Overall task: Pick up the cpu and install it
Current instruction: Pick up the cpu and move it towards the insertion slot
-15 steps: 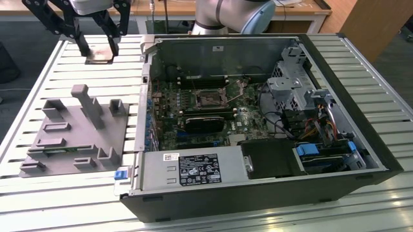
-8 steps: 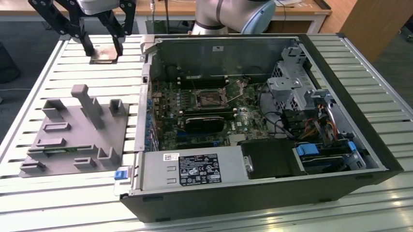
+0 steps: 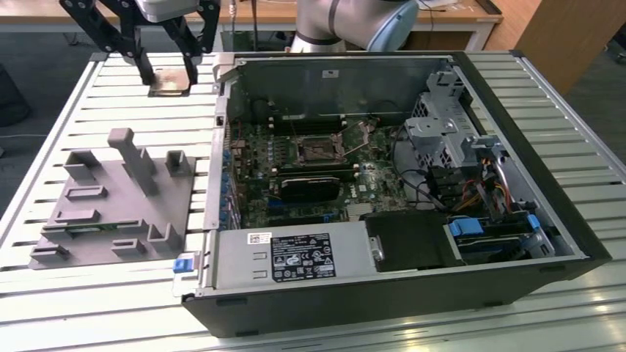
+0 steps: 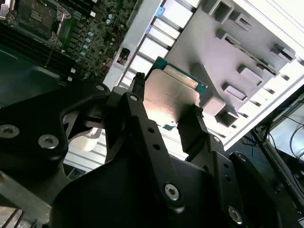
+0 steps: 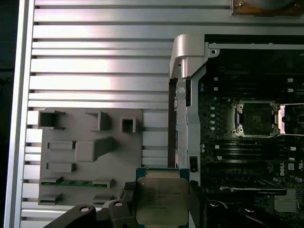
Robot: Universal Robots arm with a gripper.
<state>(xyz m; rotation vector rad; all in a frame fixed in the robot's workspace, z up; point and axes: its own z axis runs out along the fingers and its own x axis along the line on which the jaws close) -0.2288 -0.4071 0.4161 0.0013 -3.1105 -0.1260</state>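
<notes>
Cpu (image 5: 161, 202): pinched in the claw, over the slatted table, just outside the computer case and not in the socket yet
Claw (image 5: 161, 205): closed on the cpu, with a black finger (image 4: 192, 127) pressed against each of two opposite edges
Table (image 3: 127, 121): pale metal slats carrying the case and a grey tray
Computer case (image 3: 333, 84): lying on its side with the lid off, so the inside is in plain sight
Inside the case: a green board (image 3: 386, 180) with the socket (image 3: 318, 149) bare and its metal frame swung up; a black block (image 3: 308, 187) just beside the socket; a labelled grey power box (image 3: 293, 257) along the near side; a metal drive cage (image 3: 440, 125) and a tangle of cables (image 3: 479, 194) on the exterior view's right
Grey tray (image 3: 102, 202): on the exterior view's left of the case, moulded with slots and posts; a long green memory stick (image 5: 71, 183) sits in one slot
In the way: the case's side wall and bent metal corner (image 5: 187, 52) stand between the cpu and the socket
Robot arm (image 3: 352, 22): its pale body rises behind the case
Exterior view: the claw is at the far corner of the table, on the exterior view's left, well apart from the socket
First wrist view: looks down on the cpu's silver top, with tray and socket on either side of it
Second wrist view: catches the thin green rim of the cpu between the fingers
</notes>
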